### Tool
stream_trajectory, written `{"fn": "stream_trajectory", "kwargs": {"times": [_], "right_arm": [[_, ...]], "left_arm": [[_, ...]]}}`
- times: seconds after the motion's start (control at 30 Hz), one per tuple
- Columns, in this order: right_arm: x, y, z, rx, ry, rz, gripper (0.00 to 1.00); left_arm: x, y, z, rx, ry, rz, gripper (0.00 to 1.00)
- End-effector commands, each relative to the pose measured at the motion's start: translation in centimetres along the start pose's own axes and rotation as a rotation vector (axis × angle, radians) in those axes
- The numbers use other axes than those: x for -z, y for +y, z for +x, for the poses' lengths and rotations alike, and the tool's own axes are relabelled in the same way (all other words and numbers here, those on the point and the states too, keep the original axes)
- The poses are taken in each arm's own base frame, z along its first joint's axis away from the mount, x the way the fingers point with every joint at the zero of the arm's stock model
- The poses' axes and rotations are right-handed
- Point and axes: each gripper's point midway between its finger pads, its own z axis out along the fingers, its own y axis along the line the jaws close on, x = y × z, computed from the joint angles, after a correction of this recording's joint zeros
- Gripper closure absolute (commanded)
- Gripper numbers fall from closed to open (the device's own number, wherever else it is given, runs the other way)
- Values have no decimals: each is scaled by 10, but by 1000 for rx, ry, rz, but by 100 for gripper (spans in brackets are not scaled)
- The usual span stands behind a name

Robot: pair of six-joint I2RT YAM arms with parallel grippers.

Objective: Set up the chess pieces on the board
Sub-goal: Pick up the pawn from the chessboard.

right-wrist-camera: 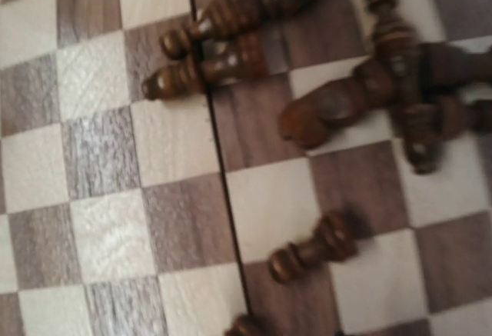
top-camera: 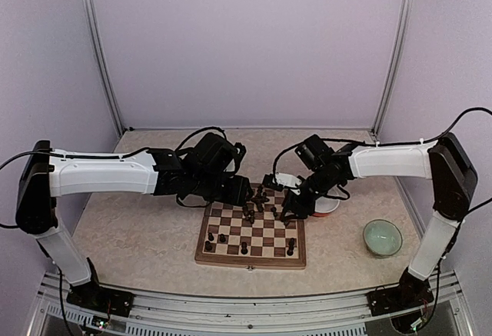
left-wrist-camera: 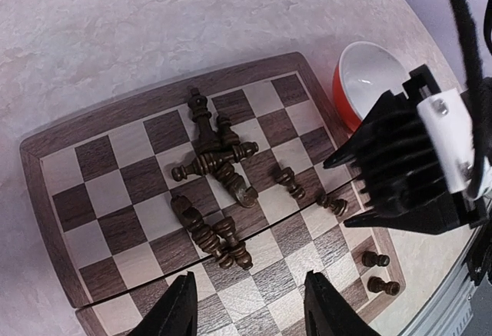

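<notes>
Most pieces [left-wrist-camera: 219,163] are seen lying heaped on the board [left-wrist-camera: 108,197], just ahead of the left gripper [left-wrist-camera: 250,309], which is held partly open and empty. The right gripper [top-camera: 287,214] is held low beside the heap; it is partly open. A red bowl [left-wrist-camera: 369,74] is seen just beside it.

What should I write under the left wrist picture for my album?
Dark chess pieces lie toppled on the board beside a red bowl.

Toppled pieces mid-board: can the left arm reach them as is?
Likely yes: the left gripper hangs open close by the toppled pieces, nothing between; the right gripper sits to one side.
</notes>
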Motion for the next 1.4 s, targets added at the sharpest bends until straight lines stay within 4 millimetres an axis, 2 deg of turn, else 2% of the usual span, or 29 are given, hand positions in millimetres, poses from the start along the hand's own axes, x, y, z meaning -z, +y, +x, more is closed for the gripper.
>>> {"fn": "stream_trajectory", "kwargs": {"times": [0.0, 0.37, 0.5, 0.67, 0.8, 0.93, 1.07, 1.17, 1.23, 1.37], "right_arm": [[-13, -4, 14, -24, 105, 33, 52], [-27, -2, 32, -5, 201, 67, 52], [-27, -1, 34, 6, 209, 76, 58], [-26, 2, 41, 14, 231, 74, 60], [-27, 3, 43, 32, 226, 74, 71], [-27, 11, 33, 61, 184, 41, 84], [-17, 13, 19, 87, 123, 49, 92], [6, 14, -3, 121, 10, 65, 95], [28, 22, -24, 158, -101, 46, 95], [60, 45, -49, 217, -287, -11, 94]], "left_arm": [[7, 2, -9, 12, -41, -5, 52], [6, 5, -8, 18, -33, -16, 52], [3, 7, -8, 18, -27, -20, 52], [2, 10, -7, 22, -22, -24, 52], [0, 11, -8, 25, -25, -20, 52], [-2, 9, -9, 29, -27, -10, 52], [-8, 5, -7, 53, -19, 65, 52], [-9, -7, -10, 91, -36, 187, 52], [-8, -18, -16, 105, -50, 250, 52], [-6, -42, -27, 157, -68, 406, 51]]}}
